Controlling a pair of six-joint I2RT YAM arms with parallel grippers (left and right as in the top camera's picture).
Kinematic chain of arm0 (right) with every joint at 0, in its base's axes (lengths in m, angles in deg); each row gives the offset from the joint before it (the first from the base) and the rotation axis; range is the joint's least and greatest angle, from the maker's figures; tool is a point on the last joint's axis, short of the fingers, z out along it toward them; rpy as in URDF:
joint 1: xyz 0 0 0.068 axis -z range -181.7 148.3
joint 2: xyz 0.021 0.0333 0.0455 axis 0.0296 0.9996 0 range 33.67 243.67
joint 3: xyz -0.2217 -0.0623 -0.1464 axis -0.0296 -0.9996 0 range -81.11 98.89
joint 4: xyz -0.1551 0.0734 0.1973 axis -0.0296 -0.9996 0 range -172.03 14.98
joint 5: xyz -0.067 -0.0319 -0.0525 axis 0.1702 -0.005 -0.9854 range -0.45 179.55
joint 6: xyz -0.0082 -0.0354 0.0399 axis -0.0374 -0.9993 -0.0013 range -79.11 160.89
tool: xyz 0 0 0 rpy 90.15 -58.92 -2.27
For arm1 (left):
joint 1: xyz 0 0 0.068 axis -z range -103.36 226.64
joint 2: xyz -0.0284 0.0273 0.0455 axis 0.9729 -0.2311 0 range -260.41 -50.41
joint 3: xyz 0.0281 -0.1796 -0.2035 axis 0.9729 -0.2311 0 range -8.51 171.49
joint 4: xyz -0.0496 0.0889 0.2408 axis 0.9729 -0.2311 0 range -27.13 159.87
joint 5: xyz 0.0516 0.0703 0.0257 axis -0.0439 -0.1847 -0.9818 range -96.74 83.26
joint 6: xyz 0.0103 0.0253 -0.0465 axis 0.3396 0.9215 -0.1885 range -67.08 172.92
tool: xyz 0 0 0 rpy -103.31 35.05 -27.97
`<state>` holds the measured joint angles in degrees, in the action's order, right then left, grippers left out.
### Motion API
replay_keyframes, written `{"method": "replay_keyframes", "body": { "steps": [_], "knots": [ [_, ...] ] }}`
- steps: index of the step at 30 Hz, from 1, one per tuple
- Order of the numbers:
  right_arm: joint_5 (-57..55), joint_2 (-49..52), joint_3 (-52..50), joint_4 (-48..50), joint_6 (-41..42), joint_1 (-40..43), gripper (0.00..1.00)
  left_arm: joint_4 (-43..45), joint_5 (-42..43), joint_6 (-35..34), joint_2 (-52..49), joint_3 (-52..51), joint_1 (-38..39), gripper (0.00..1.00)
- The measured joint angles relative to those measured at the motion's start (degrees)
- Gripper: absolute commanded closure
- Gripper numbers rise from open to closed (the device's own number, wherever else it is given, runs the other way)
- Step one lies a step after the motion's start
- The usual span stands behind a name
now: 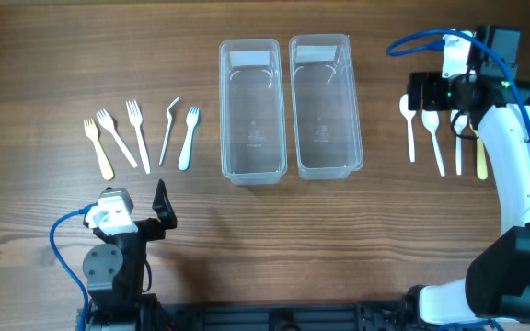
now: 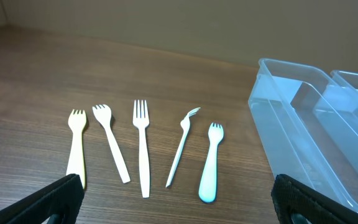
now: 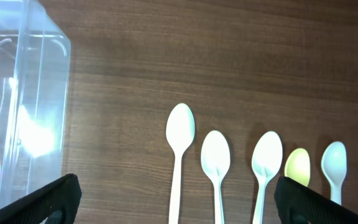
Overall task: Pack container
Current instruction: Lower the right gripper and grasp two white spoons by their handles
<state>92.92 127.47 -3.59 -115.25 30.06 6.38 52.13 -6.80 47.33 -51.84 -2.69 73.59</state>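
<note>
Black fingers (image 3: 48,199) on your right arm are spread wide with nothing between them, hanging over the row of plastic spoons (image 3: 215,155): three white, one yellowish, one pale blue. Your left fingers (image 2: 55,198) are just as wide apart and empty, raised near the five plastic forks (image 2: 141,146).

Both clear plastic containers (image 1: 251,138) sit empty between forks and spoons on the wooden surface (image 1: 339,239). So I'd say packing hasn't started and you're lining up a first spoon pick. Next you'd have to drop down and pinch a thin handle lying flat, which looks fiddly.

Right wrist view shows all five spoons, but overhead the arm hides part of the row. Left wrist view shows one white fork tipped on its edge (image 2: 180,149).
</note>
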Motion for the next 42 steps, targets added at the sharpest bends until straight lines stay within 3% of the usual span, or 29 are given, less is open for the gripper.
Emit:
{"method": "replay_keyframes", "body": {
  "steps": [8,11,16,22,25,42],
  "knots": [
    [-0.74,0.11,0.04,-3.23,-0.2,0.0,0.01,0.0,-0.02,0.0,0.0,0.0,0.0,0.0],
    [-0.87,1.66,0.11,-3.17,-0.31,0.0,0.05,0.0,-0.02,0.02,0.0,0.0,0.0,0.0],
    [-0.94,11.17,0.2,-3.52,1.05,0.0,0.24,0.0,-0.02,0.0,0.0,0.0,0.0,0.0],
    [-2.36,18.75,0.2,-5.16,2.78,0.0,0.32,0.0,-0.02,0.0,0.0,0.0,0.0,0.0],
    [-2.4,19.54,0.2,-5.35,3.91,0.0,0.43,0.0,-0.02,0.02,0.0,0.0,0.0,0.0],
    [-2.4,20.24,0.2,0.31,5.29,0.0,0.45,0.0,0.0,0.02,0.0,0.0,0.0,0.0]
  ]
}}
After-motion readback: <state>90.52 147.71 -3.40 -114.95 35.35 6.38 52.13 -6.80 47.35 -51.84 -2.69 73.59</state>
